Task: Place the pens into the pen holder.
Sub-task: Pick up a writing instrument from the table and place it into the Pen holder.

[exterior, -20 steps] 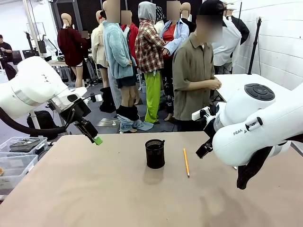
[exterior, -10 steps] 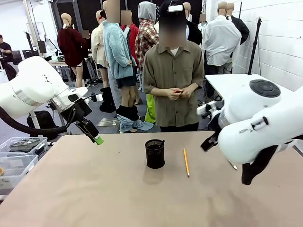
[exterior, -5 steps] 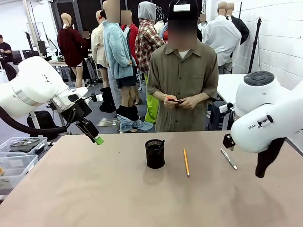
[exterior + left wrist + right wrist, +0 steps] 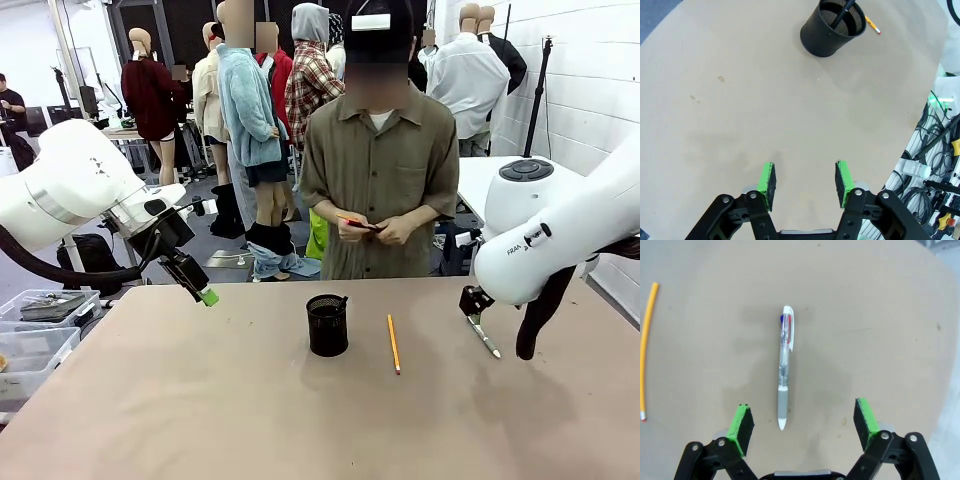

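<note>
Four writing sticks and one holder. The pen holder point(image 4: 327, 325), a black wire-mesh cup, stands upright near the middle of the table point(image 4: 200, 400). It holds one dark pen point(image 4: 342, 300), which leans against the rim with its top poking out.

Two more lie flat on the table to the robot's right of the cup. The yellow pencil point(image 4: 393, 343) is near the cup but apart from it, pointing roughly front to back. Farther right is a clear ballpoint pen point(image 4: 483, 336) with a white clip and a grey grip. The fourth, a thin orange pen point(image 4: 352, 220), is off the table, held in both hands of the person point(image 4: 378, 150) standing at the far side.

In the right wrist view the ballpoint pen point(image 4: 785, 370) lies lengthwise along the line of the fingers, its pale tip towards the right hand point(image 4: 803, 415). That tip sits just off the middle of the gap between the two green pads and touches neither. The right hand is spread wide and holds nothing. The pencil point(image 4: 648, 345) lies well off to one side, near the edge of that view.

The left hand point(image 4: 804, 170) hangs over bare table with its fingers apart and nothing between them. It is well away from the pen holder point(image 4: 832, 27), which shows at the far end of its view with the dark pen point(image 4: 845, 10) inside and the pencil point(image 4: 870, 24) just behind it. From the front, the left hand point(image 4: 198, 287) sits above the table's far left corner.
</note>
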### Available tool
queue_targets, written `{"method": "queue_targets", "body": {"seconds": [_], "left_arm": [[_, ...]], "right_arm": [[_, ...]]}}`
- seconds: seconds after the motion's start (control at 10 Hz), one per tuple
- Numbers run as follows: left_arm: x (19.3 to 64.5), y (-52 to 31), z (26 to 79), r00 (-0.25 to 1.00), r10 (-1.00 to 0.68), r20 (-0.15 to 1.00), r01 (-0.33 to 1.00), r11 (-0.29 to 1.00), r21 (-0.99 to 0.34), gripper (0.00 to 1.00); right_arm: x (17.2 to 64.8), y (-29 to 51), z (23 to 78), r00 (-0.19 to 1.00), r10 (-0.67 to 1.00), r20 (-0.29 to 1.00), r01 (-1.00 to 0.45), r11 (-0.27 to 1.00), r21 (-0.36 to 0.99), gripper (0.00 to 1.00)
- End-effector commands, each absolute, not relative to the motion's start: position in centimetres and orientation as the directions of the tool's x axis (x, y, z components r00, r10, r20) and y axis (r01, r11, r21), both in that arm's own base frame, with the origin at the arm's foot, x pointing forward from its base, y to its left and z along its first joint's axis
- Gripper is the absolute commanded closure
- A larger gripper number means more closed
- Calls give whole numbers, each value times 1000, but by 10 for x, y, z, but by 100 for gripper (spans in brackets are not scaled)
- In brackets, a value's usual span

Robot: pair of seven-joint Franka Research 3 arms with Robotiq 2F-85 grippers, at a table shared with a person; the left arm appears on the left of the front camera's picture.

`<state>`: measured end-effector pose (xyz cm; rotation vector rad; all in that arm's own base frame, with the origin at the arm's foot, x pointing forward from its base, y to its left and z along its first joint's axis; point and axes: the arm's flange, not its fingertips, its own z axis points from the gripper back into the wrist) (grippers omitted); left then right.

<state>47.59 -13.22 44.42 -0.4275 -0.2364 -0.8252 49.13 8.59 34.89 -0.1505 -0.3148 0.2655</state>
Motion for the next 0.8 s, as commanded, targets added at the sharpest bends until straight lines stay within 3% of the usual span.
{"method": "queue_targets", "body": {"seconds": [0.0, 0.7], "left_arm": [[477, -130, 446, 650, -665, 369, 759, 587, -280, 37], [477, -130, 446, 650, -665, 369, 759, 587, -280, 37]], "right_arm": [[510, 90, 337, 926, 255, 277, -220, 964, -150, 0], [536, 85, 298, 938, 266, 221, -252, 964, -89, 0]]}}
